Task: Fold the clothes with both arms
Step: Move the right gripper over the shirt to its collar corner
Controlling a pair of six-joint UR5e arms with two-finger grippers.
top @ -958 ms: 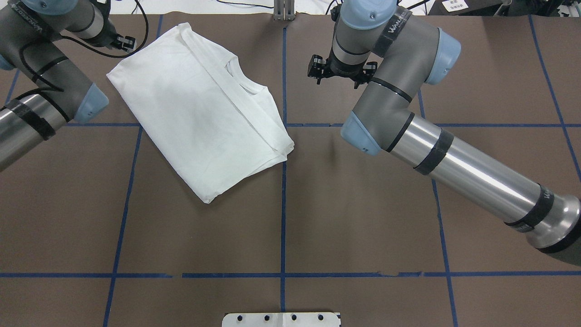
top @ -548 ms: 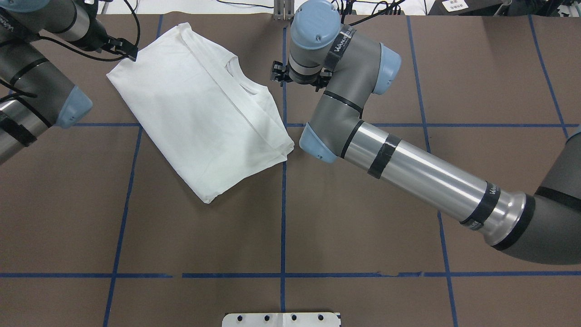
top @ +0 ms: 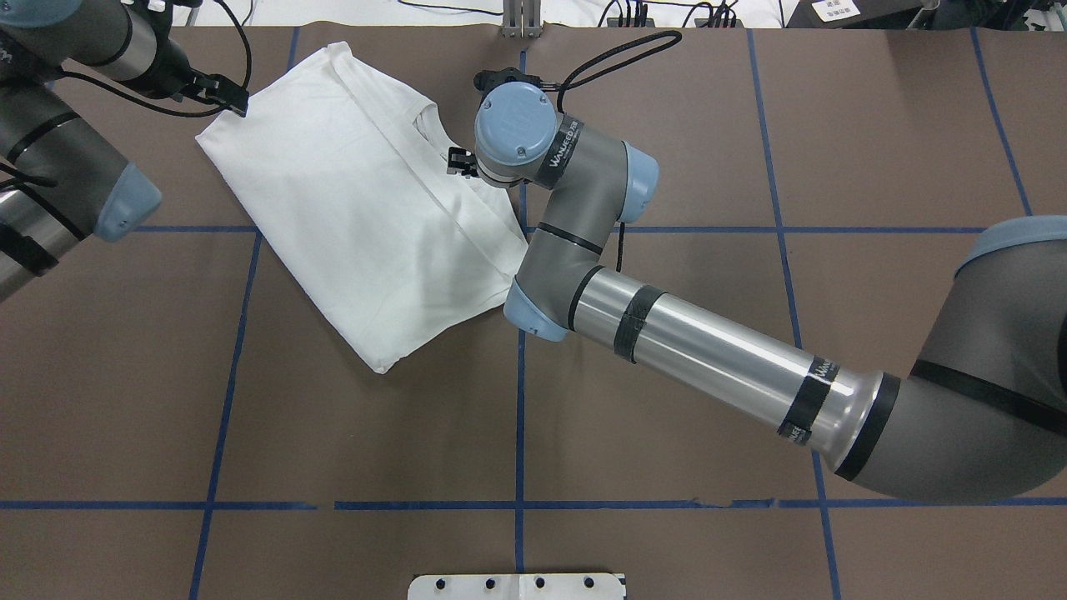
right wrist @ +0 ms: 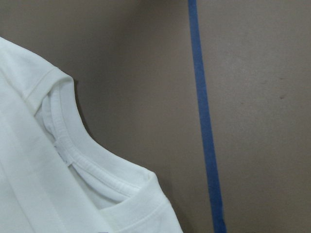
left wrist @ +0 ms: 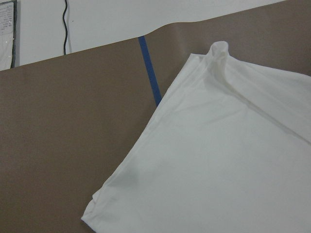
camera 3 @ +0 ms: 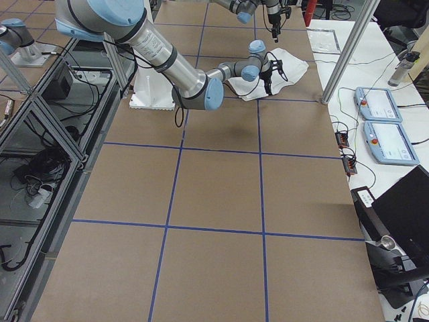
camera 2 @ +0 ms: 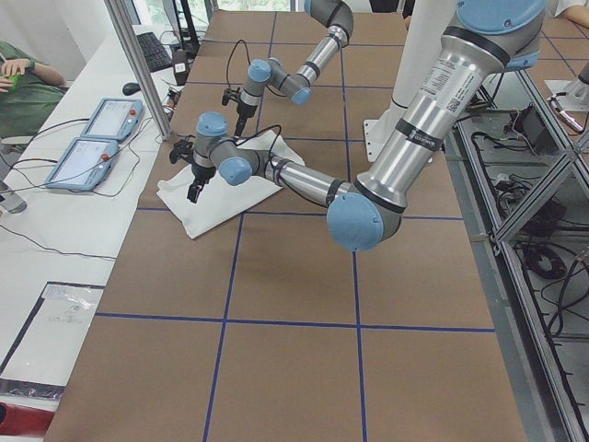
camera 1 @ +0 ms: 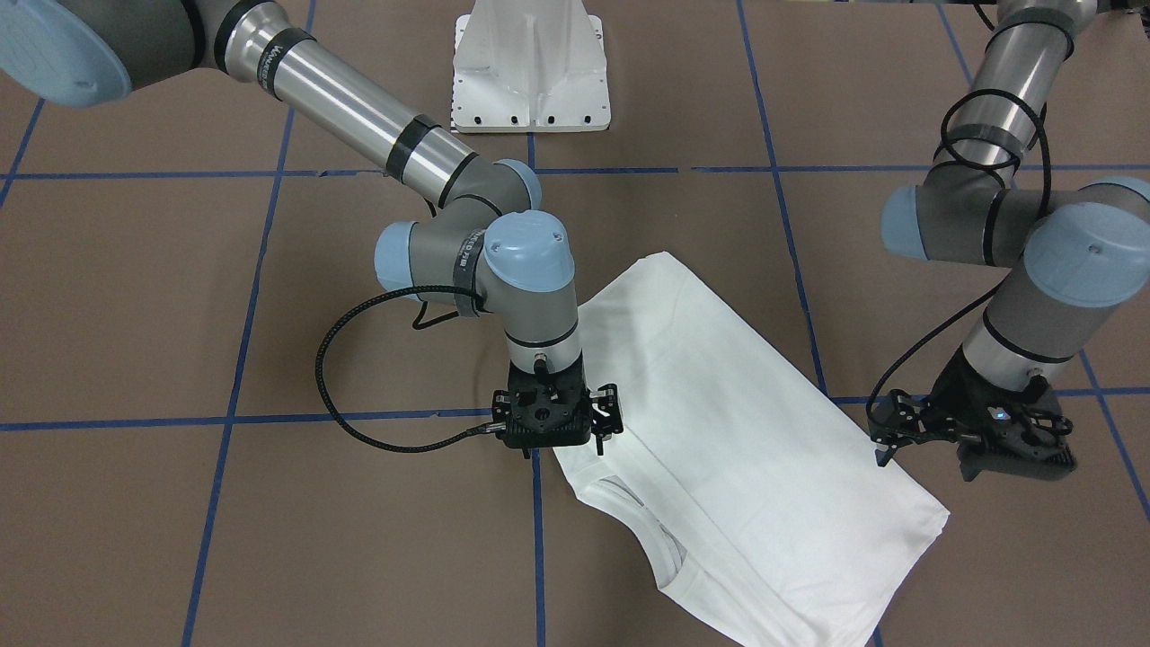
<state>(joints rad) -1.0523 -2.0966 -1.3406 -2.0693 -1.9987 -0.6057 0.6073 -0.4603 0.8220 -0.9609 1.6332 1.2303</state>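
The clothes are one white shirt point(top: 350, 200), folded into a slanted rectangle and lying flat on the brown table, its ribbed collar point(top: 433, 137) at the far right side. My right gripper point(camera 1: 555, 440) slants down at the shirt's edge beside the collar point(camera 1: 638, 521), open and holding nothing. In the overhead view its wrist covers most of it. The right wrist view shows the collar point(right wrist: 82, 160) close below. My left gripper point(camera 1: 970, 454) hovers open just off the shirt's far left corner point(top: 250, 100). That corner point(left wrist: 214, 48) shows in the left wrist view.
A white pedestal point(camera 1: 530, 63) stands at the robot's side of the table. Blue tape lines point(top: 518, 417) divide the brown surface. Beyond the far edge a white bench carries two control pendants point(camera 2: 97, 138), and a person point(camera 2: 18, 83) sits there.
My right arm has swung left across the centre line, from bare table to the shirt's collar edge. My left gripper shifted slightly toward the shirt's corner. The shirt has not moved.
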